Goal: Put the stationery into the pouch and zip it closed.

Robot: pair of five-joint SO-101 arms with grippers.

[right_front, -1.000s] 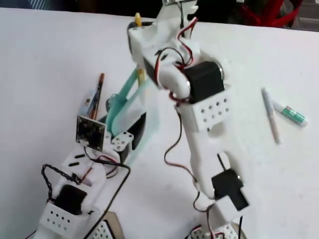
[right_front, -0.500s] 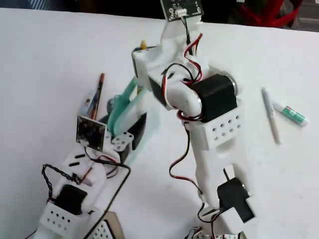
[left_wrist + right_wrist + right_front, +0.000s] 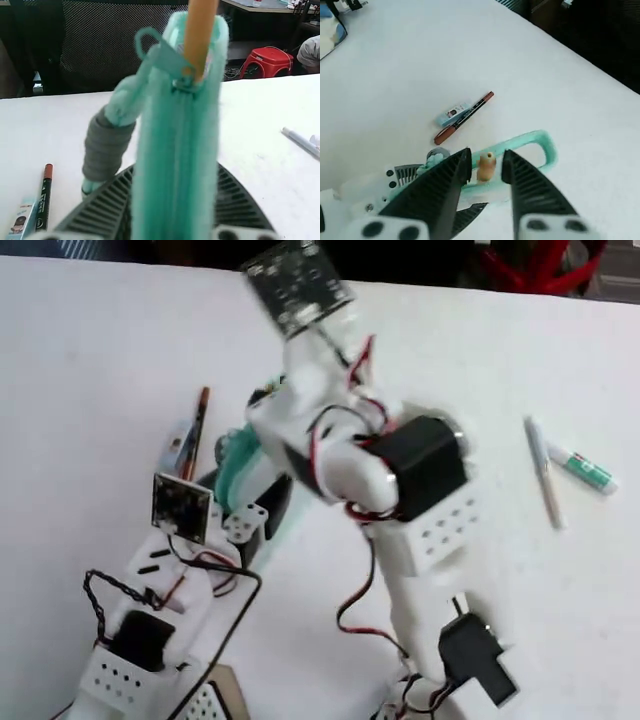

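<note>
My left gripper (image 3: 175,205) is shut on the teal pouch (image 3: 175,150) and holds it upright on the table. An orange pencil (image 3: 200,35) sticks out of the pouch's top beside the zipper pull (image 3: 181,82). My right gripper (image 3: 486,154) hangs open just above the pouch (image 3: 520,145), one finger on each side of the pencil's end (image 3: 485,167) without touching it. In the high view the right arm's wrist (image 3: 300,420) covers the pouch (image 3: 238,465) held by the left gripper (image 3: 245,485).
A brown pen (image 3: 197,425) and a small blue item (image 3: 178,450) lie to the left of the pouch. A white pen (image 3: 545,470) and a green-and-white marker (image 3: 585,470) lie far right. A grey ribbed roll (image 3: 107,145) hangs at the pouch's side.
The right arm's wrist has tipped forward and down over the pouch. The pencil's end, seen above the pouch before, is now covered by the arm in the high view.
</note>
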